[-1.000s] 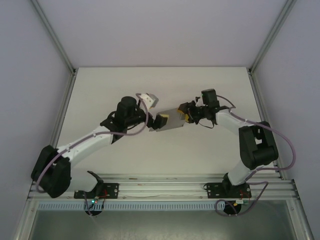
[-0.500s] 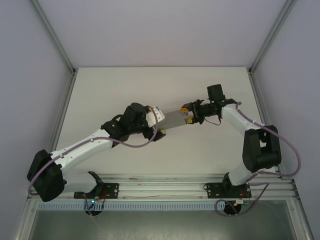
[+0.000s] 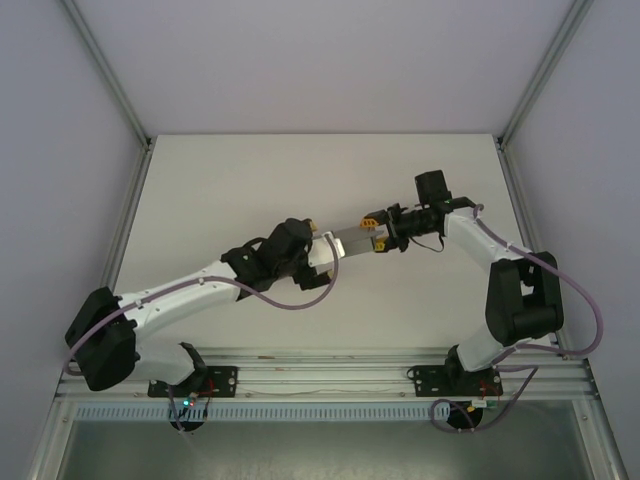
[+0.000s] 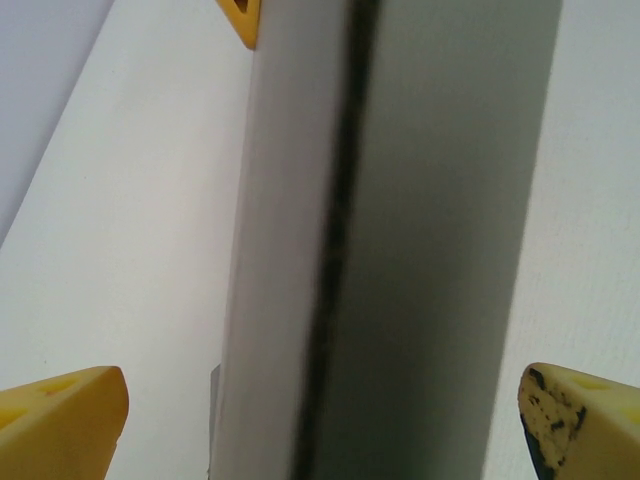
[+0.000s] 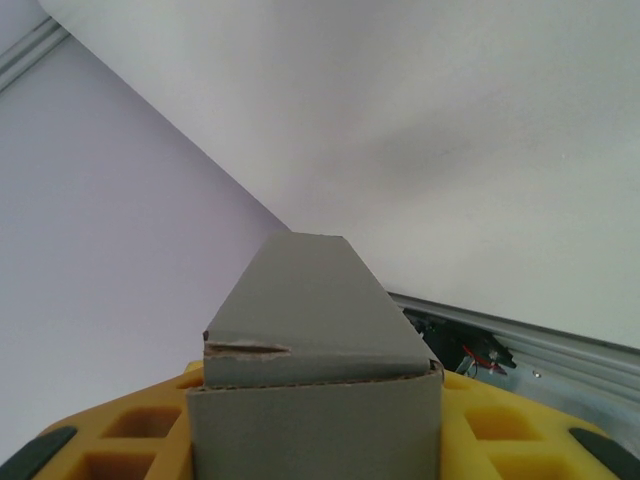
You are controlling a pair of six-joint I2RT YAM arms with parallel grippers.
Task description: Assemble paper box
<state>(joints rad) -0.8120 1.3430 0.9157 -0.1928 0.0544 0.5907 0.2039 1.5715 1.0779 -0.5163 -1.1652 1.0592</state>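
The right gripper point(image 3: 377, 233) is clamped on one short end of the paper box point(image 3: 352, 238). In the right wrist view its yellow pads point(image 5: 120, 442) press against both side walls of the grey cardboard, with the jaws standing partway apart at the box's width and the box's end face sitting squarely between them. From that grip the box reaches straight out ahead of the jaws, and a small tear point(image 5: 245, 349) marks its upper edge just in front of the fingers. The left gripper point(image 3: 325, 248) meets the box from the opposite end with its jaws spread wide and gripping nothing. In the left wrist view its two yellow fingertips point(image 4: 60, 425) sit far out to either side, and the box runs lengthwise down the middle of the gap between them. A strip of white table point(image 4: 150, 250) shows between each fingertip and the nearer box wall, so neither finger touches the cardboard. A dark seam point(image 4: 335, 250) runs along the box face that looks toward the left wrist camera. A yellow fingertip point(image 4: 240, 15) of the right gripper shows at the box's far end, well ahead of the left jaws.
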